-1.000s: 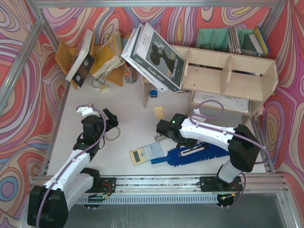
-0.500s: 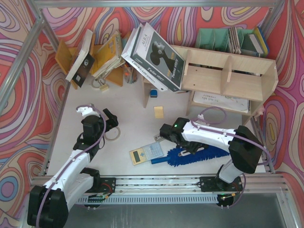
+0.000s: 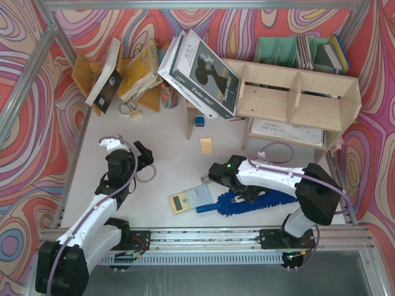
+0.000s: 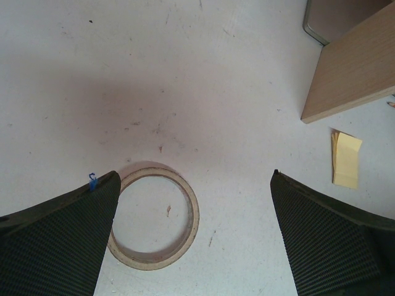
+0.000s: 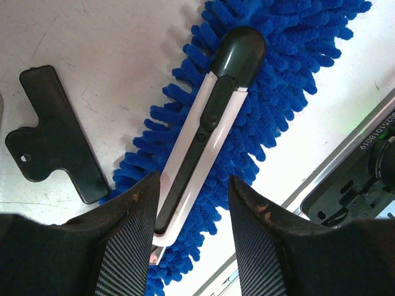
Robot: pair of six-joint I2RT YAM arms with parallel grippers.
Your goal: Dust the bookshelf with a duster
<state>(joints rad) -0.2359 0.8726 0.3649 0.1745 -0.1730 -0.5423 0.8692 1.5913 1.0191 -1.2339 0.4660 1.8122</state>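
Observation:
The blue fluffy duster [image 3: 256,201] lies flat near the table's front edge, its slim blue handle pointing left. A black-and-white pen-like stick [image 5: 213,111] rests along the duster [image 5: 290,55]. My right gripper [image 5: 191,182] hovers open just over the brush head; the stick runs between its fingers, close to the left one, and blue fluff shows in the gap beside the right one. In the top view the right gripper [image 3: 242,190] sits over the duster's left half. The pale plywood bookshelf [image 3: 296,98] stands at the back right. My left gripper [image 4: 195,175] is wide open above bare table.
A tape ring [image 4: 154,216] lies under the left finger. Yellow sticky notes [image 4: 345,159] and a wooden panel [image 4: 355,68] are ahead to the right. A black clip [image 5: 58,129] and a calculator [image 3: 190,198] lie left of the duster. Books [image 3: 200,71] lean on the shelf; the front rail [image 3: 210,237] is close.
My right gripper has shifted a little right and toward the front edge, settling lower over the duster's head. The left arm has not moved.

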